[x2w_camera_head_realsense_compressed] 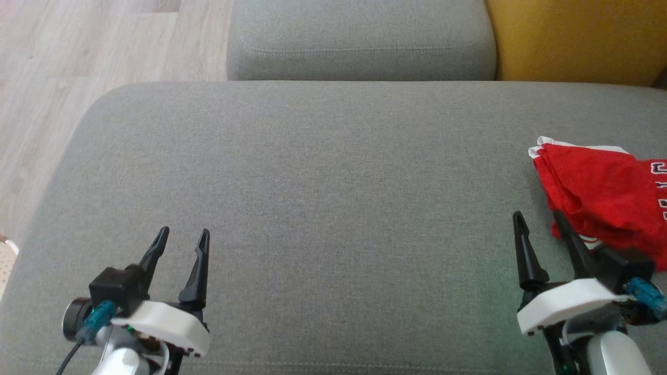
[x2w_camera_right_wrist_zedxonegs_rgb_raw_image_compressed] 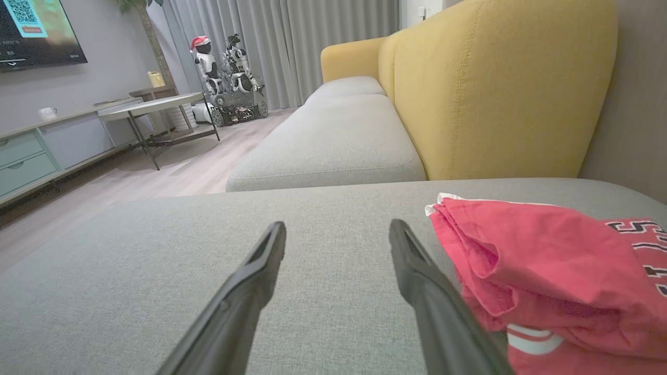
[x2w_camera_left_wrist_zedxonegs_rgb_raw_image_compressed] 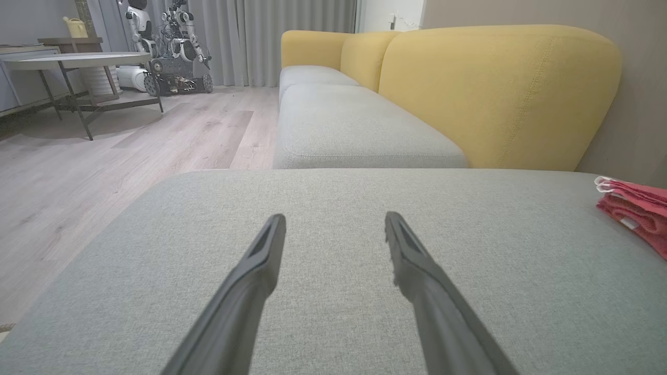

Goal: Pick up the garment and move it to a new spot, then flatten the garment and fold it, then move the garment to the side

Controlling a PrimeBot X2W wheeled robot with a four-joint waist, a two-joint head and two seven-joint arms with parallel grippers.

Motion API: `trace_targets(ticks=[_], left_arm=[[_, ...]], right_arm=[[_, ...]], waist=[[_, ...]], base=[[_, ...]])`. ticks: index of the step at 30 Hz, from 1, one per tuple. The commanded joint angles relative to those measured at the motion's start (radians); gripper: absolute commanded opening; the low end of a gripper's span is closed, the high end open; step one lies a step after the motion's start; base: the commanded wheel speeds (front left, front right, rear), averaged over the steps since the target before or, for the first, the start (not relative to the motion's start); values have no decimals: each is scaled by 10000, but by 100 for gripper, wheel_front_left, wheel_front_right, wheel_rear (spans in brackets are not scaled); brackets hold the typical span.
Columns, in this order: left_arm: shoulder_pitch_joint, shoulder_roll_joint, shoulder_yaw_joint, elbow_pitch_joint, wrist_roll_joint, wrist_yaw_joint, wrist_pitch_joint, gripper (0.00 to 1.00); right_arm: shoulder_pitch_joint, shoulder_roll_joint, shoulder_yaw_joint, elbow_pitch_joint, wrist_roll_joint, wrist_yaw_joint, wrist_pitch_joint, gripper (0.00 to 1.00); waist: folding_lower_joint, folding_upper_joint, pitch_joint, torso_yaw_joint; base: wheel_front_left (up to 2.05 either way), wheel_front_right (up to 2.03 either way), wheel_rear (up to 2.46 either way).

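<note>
The garment [x2w_camera_head_realsense_compressed: 604, 195] is red with white trim and dark lettering, lying folded in a bunch at the right edge of the grey cushion [x2w_camera_head_realsense_compressed: 333, 182]. My right gripper [x2w_camera_head_realsense_compressed: 539, 221] stands open just left of it, its right finger close against the cloth's near edge, nothing between the fingers. In the right wrist view the garment [x2w_camera_right_wrist_zedxonegs_rgb_raw_image_compressed: 547, 271] lies beside the right finger [x2w_camera_right_wrist_zedxonegs_rgb_raw_image_compressed: 432, 291]. My left gripper [x2w_camera_head_realsense_compressed: 182, 237] is open and empty at the lower left, far from the cloth. From the left wrist the garment [x2w_camera_left_wrist_zedxonegs_rgb_raw_image_compressed: 638, 208] shows at the far right.
A second grey seat cushion [x2w_camera_head_realsense_compressed: 359, 39] lies beyond, with a yellow sofa back [x2w_camera_head_realsense_compressed: 578, 36] at the upper right. Wooden floor [x2w_camera_head_realsense_compressed: 78, 62] runs along the left. Across the room stand a round table [x2w_camera_left_wrist_zedxonegs_rgb_raw_image_compressed: 78, 62] and parked robots [x2w_camera_left_wrist_zedxonegs_rgb_raw_image_compressed: 167, 47].
</note>
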Motion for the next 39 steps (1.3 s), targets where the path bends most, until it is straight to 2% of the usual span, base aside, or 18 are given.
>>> trace_targets(ticks=[1, 39], left_arm=[[-391, 285, 379, -303, 39, 67, -38, 100], [-621, 352, 241, -201, -12, 207, -55, 100]], right_arm=[[-214, -28, 174, -439, -48, -9, 67, 100], [-183, -28, 124, -528, -75, -9, 239, 100]], waist=[[0, -1, -43, -21], [0, -1, 23, 53]], base=[[0, 0, 0], [0, 0, 0]])
